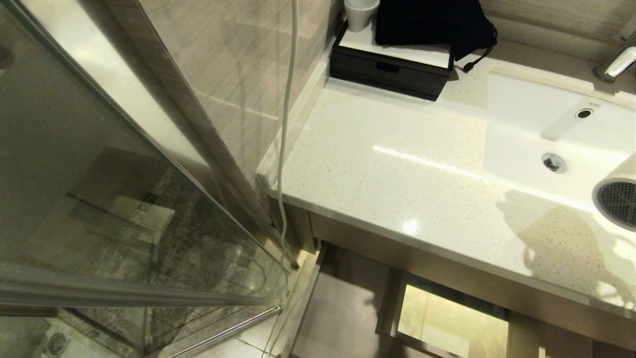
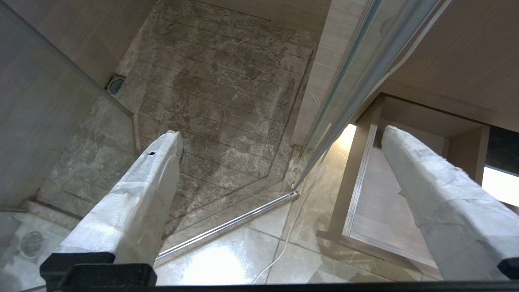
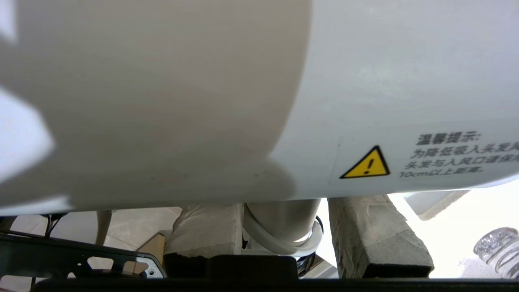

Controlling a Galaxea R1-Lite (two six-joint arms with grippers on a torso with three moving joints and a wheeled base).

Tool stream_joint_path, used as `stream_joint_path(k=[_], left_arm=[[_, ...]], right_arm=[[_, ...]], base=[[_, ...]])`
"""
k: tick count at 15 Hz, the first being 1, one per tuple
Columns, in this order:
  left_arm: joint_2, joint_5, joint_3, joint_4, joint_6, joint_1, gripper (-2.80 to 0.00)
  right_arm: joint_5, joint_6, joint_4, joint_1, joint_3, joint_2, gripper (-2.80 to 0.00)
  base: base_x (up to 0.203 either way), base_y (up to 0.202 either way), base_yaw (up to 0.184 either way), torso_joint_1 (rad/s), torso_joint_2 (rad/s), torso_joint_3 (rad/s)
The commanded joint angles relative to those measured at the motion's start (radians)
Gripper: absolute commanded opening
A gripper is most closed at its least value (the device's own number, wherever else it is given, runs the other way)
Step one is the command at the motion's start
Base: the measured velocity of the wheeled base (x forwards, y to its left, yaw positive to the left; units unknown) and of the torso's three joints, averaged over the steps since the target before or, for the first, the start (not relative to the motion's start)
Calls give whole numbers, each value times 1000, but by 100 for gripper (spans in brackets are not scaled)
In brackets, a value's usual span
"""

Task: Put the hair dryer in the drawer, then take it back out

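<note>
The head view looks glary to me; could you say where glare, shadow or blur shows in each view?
Head view: glare streak on the countertop, hair dryer shadow beside it. Right wrist view: barrel blurred close-up, background blown out. Left wrist view: bright floor reflection.

White hair dryer [image 1: 618,196] aloft over countertop, dark grille showing, drawer [image 1: 348,303] open below

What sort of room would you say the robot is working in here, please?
Most likely a bathroom, perhaps in a hotel: a speckled vanity countertop with a white sink set into it, a glass shower screen alongside, and a hair dryer at the right edge of the head view.
</note>
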Motion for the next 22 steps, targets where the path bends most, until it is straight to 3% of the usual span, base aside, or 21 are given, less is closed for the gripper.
stream_joint_path(k=[1, 10, 22], left_arm=[[1, 0, 0, 1, 0, 0, 0], [0, 0, 0, -1, 0, 0, 0], [0, 0, 0, -1, 0, 0, 0]], right_arm=[[-2, -1, 4, 0, 21, -30, -280], [-1, 37, -12, 0, 186, -209, -280], [0, 37, -37, 0, 278, -282, -280]], base=[[0, 0, 0, 0, 0, 0], [0, 0, 0, -25, 21, -11], [0, 0, 0, -317, 140, -170]])
